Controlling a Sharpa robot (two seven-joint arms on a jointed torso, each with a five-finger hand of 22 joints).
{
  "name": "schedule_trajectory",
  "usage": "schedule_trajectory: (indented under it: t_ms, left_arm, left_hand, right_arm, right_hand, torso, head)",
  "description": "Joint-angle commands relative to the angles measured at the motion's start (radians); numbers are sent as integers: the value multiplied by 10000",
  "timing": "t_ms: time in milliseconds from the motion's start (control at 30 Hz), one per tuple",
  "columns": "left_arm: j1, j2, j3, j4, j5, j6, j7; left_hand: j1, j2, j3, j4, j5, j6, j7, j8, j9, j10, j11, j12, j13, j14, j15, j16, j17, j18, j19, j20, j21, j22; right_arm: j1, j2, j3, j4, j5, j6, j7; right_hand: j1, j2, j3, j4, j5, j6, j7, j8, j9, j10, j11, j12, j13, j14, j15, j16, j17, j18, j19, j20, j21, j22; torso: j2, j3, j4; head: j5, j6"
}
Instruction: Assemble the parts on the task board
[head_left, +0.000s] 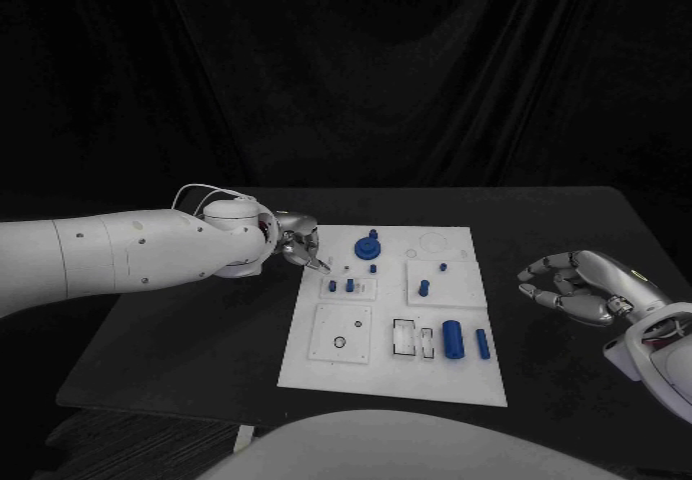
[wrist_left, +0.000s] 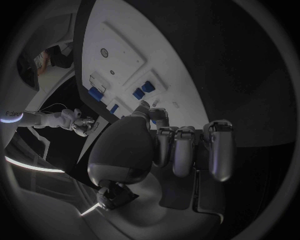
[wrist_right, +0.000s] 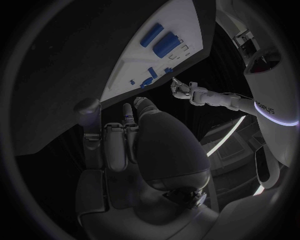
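The white task board lies mid-table. My left hand hovers over its left edge, with most fingers curled and thumb and forefinger tips together just left of two small blue pegs. The same pegs lie just beyond the fingertips in the left wrist view; whether anything is pinched is unclear. A blue knob stands near the far edge. A thick blue cylinder and a thinner blue rod lie in the near right area. My right hand hangs off the board's right side, fingers curled, holding nothing.
More small blue pieces sit in the right middle block of the board. A square plate with a round hole takes the near left part. Black tabletop surrounds the board on all sides.
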Motion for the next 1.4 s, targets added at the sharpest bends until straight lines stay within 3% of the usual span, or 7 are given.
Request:
schedule_trajectory:
  t_ms: [33,433,1067,1400]
  left_arm:
    - [-58,5,8,23,-156,411,-63]
    - [-277,206,7,-144,-182,366,-43]
    - [-348,353,7,-158,-183,308,-52]
    - [-403,458,7,-280,-183,320,-94]
  left_hand:
    - [-38,-75,-79,18,-34,-93,16,-81,311,494,-23,-26,2072,1056,-71,26,2631,-72,-11,-32,-61,2129]
    - [0,-82,-111,0,-33,-194,17,-209,313,431,-17,-85,2020,1056,-66,26,2631,-61,-49,-31,-104,2114]
    - [-137,-18,-241,128,-33,-410,50,-506,312,310,8,-194,1929,1056,-48,26,2631,-40,-127,-23,-195,2083]
    - [-23,131,-204,105,-11,-571,56,-743,293,185,24,-311,1831,1056,-30,26,2631,-30,-164,-6,-241,2068]
  right_arm:
    - [-34,13,6,-16,-22,102,-182]
    - [-63,-6,6,-29,-22,140,-196]
    - [-68,31,6,-73,-22,233,-262]
    - [-69,16,6,-64,-22,261,-290]
  right_hand:
    - [122,-15,58,10,37,41,14,31,-17,262,-56,-33,-538,597,-58,-38,941,23,-21,1,-51,1054]
    - [122,-15,58,10,37,41,14,31,-17,262,-56,-33,-538,597,-58,-38,941,23,-21,1,-51,1054]
    - [133,-24,73,3,42,33,20,27,-22,258,-53,-44,-546,596,-58,-43,937,26,-27,0,-73,1050]
    - [138,-28,85,0,46,28,23,23,-27,254,-50,-56,-556,592,-57,-56,922,30,-35,-1,-101,1043]
  torso:
    - [2,-2,0]
    - [1,-3,-1]
    - [2,-3,-2]
    - [2,-5,-2]
  head:
    - [-13,1]
    - [-85,1]
    - [-71,1]
    - [-73,1]
